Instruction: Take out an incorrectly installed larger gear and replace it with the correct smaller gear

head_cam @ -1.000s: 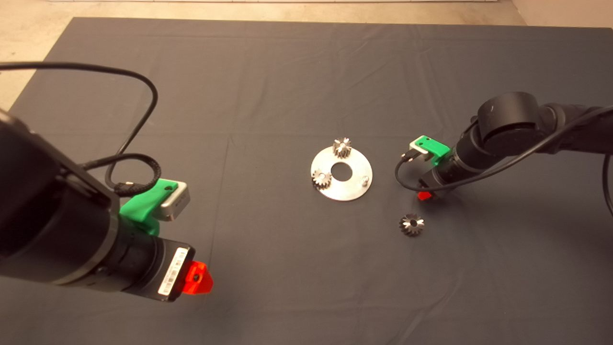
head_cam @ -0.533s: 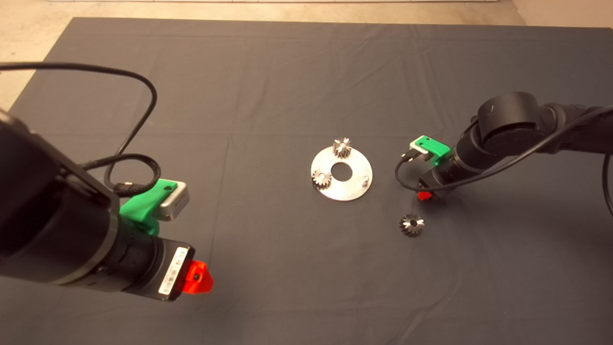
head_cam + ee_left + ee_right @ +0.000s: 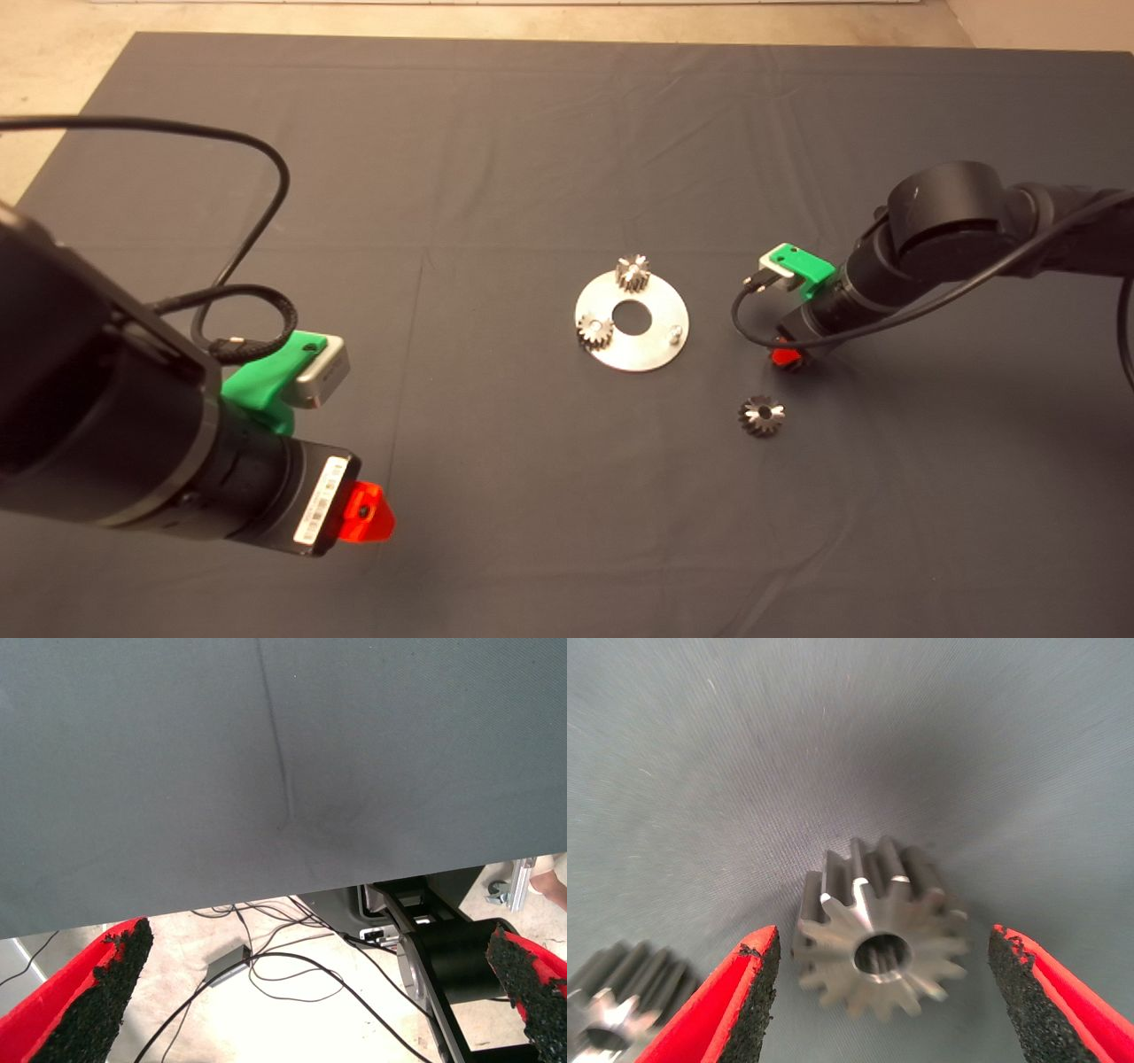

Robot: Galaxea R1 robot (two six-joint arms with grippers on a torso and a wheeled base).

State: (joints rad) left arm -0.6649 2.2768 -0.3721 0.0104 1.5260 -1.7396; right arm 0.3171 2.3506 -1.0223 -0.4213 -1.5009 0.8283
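Observation:
The larger gear (image 3: 877, 935), a shiny cylindrical gear with straight teeth, lies on the mat between the open fingers of my right gripper (image 3: 881, 939), touching neither pad. In the head view my right gripper (image 3: 785, 357) hides it, just right of the round steel plate (image 3: 656, 350). The smaller gear (image 3: 761, 416), dark-faced with a centre hole, lies on the mat in front of that gripper; it also shows in the right wrist view (image 3: 620, 1001). My left gripper (image 3: 368, 514) is open and empty at the lower left.
The plate carries two small silver gears (image 3: 633, 273) (image 3: 595, 331), a centre hole and a bare peg (image 3: 676, 333). The left wrist view shows the mat's edge (image 3: 266, 895) with cables and floor beyond it.
The right arm and its gripper have shifted slightly up and away from the smaller gear. The left arm, plate and gears have not moved.

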